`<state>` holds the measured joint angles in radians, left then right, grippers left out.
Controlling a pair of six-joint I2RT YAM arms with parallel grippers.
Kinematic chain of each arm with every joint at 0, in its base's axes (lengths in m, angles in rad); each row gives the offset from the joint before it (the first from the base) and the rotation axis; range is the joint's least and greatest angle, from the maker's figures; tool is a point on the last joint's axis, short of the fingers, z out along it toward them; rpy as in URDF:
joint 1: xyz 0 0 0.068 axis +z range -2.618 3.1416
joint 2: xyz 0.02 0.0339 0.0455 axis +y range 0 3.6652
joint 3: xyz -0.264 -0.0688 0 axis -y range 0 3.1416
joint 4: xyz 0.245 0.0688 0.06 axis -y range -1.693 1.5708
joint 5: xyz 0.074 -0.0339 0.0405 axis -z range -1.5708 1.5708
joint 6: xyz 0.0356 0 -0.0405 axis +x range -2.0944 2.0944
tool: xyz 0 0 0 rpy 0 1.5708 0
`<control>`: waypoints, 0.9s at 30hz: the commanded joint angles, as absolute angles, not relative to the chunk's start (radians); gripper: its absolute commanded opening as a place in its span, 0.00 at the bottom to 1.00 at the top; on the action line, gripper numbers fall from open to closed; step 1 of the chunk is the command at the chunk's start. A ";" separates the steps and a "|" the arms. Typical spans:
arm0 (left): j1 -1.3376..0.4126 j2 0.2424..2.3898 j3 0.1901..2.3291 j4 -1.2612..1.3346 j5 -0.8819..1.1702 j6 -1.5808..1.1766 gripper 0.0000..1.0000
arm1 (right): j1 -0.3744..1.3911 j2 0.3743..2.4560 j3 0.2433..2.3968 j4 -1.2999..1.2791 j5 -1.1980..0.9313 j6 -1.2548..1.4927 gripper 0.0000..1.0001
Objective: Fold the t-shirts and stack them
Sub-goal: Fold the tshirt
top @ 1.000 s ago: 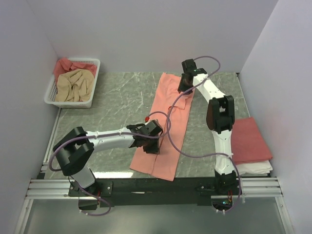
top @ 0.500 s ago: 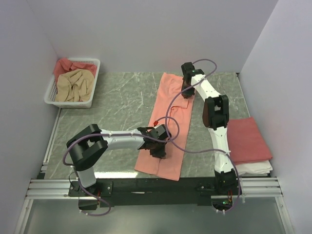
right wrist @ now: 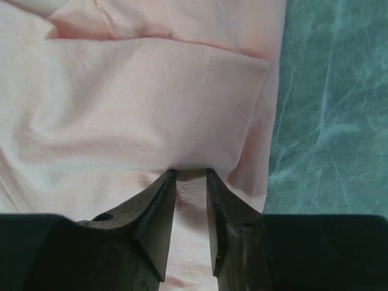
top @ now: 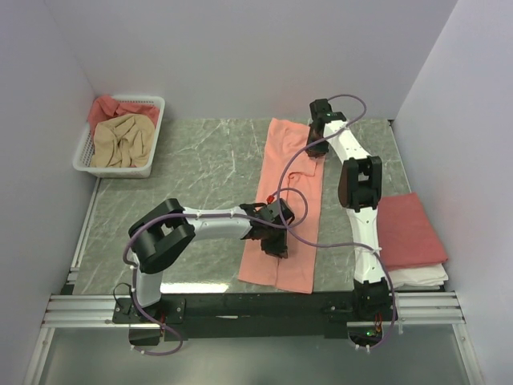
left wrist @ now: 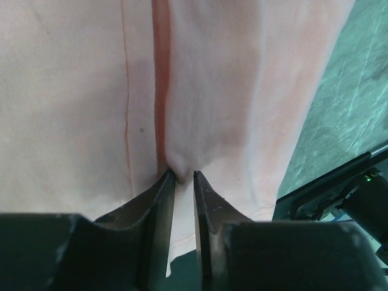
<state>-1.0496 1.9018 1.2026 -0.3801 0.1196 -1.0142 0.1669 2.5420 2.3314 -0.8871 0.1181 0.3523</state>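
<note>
Left pincer (left wrist: 184, 174) and right pincer (right wrist: 191, 173) each clamp the salmon-pink t-shirt (top: 279, 152), cable (top: 327, 250) looping over it, a basket (top: 84, 152) far left of it, a folded rose-red t-shirt (top: 409, 233) right.

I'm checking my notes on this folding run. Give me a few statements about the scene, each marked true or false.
1. The left gripper and the right gripper both pinch the salmon-pink shirt. True.
2. The basket is empty. False: it holds a beige shirt and a rose-red shirt.
3. A folded red shirt lies at the right side of the table. True.
4. The salmon-pink shirt is bunched in a ball. False: it lies as a long strip on the table.
</note>
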 commanded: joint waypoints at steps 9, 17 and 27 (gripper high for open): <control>-0.994 1.628 1.138 -0.397 0.101 -0.977 0.31 | 0.161 1.968 1.899 -0.675 0.003 0.523 0.48; -0.764 1.318 0.845 -0.391 0.215 -0.919 0.34 | 0.253 1.301 1.018 -0.399 -0.112 0.735 0.46; -0.752 1.246 0.733 -0.419 0.207 -0.900 0.35 | 0.341 0.825 0.637 -0.629 -0.149 0.784 0.47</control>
